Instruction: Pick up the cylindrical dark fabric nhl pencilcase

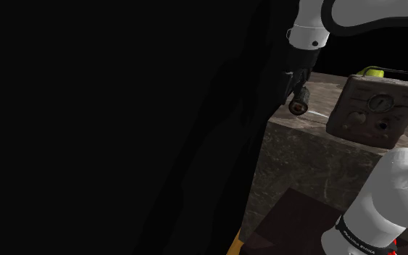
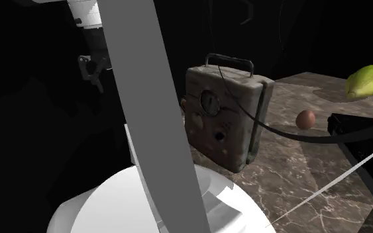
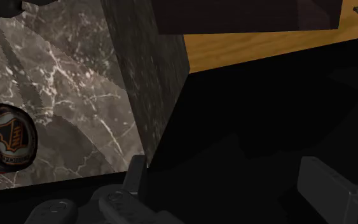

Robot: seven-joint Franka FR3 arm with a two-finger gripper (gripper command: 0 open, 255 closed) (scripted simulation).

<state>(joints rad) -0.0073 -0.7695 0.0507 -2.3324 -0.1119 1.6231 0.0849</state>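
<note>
Pencil case point(image 1: 298, 106): a dark cylinder lying on its side at the very edge of the desk point(image 1: 300, 159), with its round crest end facing out over the drop. In the shoulder view it sits at 9 o'clock from the old gauge box point(image 1: 375, 109), near it but apart. That edge spot explains the arm's pose: you reach across the whole desk top, and part of the end effector hangs past the rim.

End effector point(image 1: 295, 81): at 12 o'clock from the pencil case in the shoulder view and close above it. I cannot tell in the gloom whether they touch. In the wrist view the two fingers point(image 3: 327, 191) stand well apart with nothing between them, so it is wide open and empty. The pencil case point(image 3: 9, 137) lies out beyond one finger, not in the gap. The gap looks down past the desk's side into blackness.

Judgement: you are in the approach, and the grasp is not yet made. You sit offset, so bring the gap back over the desk until the cylinder lies between the fingers, then close across its round body. Risk: a sideways nudge could roll it off the edge.

In the second exterior view, the egg point(image 2: 305, 119) at 3 o'clock and the green fruit point(image 2: 369, 81) at 2 o'clock from the gauge box are well clear.
</note>
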